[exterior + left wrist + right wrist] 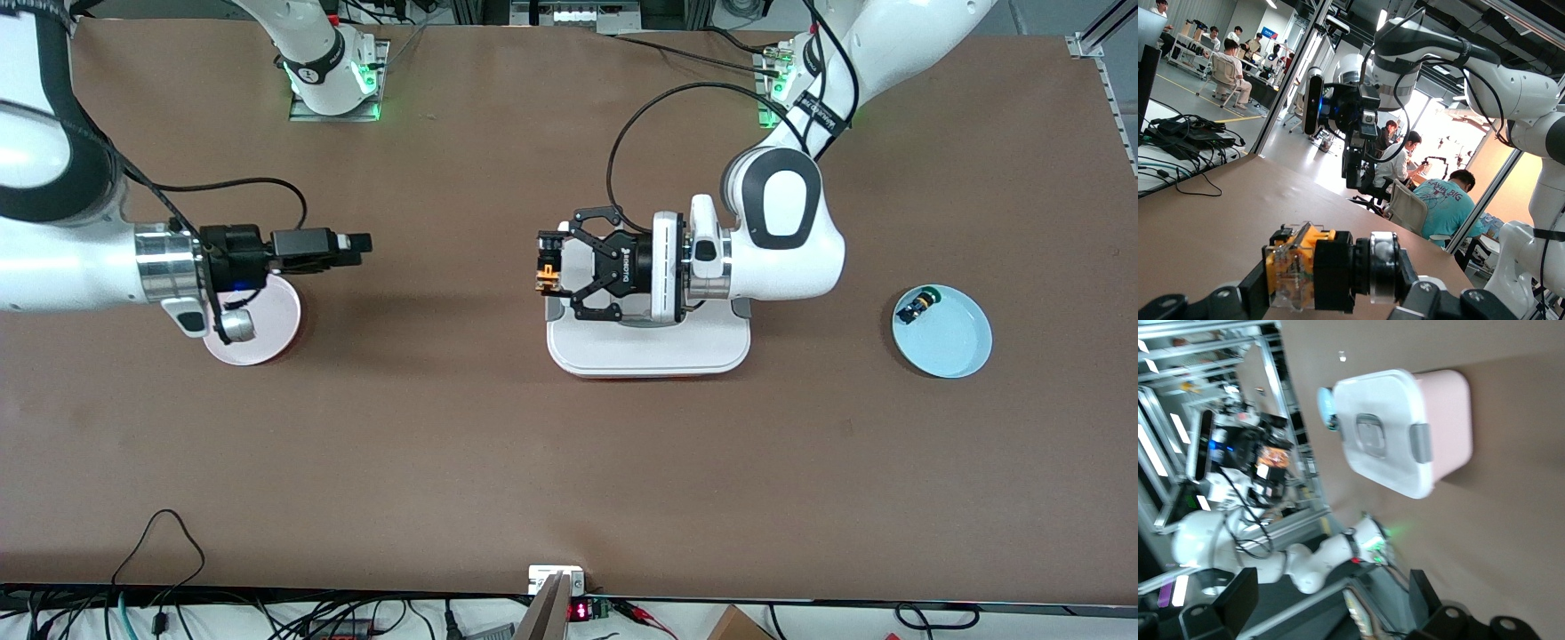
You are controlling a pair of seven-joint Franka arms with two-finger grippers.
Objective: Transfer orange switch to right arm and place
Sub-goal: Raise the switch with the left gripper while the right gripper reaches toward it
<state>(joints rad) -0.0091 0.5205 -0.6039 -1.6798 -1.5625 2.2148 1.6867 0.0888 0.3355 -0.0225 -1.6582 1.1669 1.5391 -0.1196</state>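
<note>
Orange switch (547, 269) up in air, clamped tight in left gripper (558, 265), over edge of white box (649, 342) near middle of tabletop (533, 462). Right gripper (359, 242) up over tabletop too, just off pink plate (267, 324), claw apart, holding nothing, pointing at switch w/ a wide gap between. Blue plate (956, 342) toward left arm's end of tabletop, green switch (918, 307) in it.

Left wrist view: orange switch (1305, 267) squeezed between black fingers (1238, 293), right gripper (1355, 150) farther off, facing it.

Right wrist view: own fingers (1231, 603) spread wide. White box (1388, 430) w/ grey clip, pink under lid. Left gripper (1265, 463) w/ orange bit in it.
</note>
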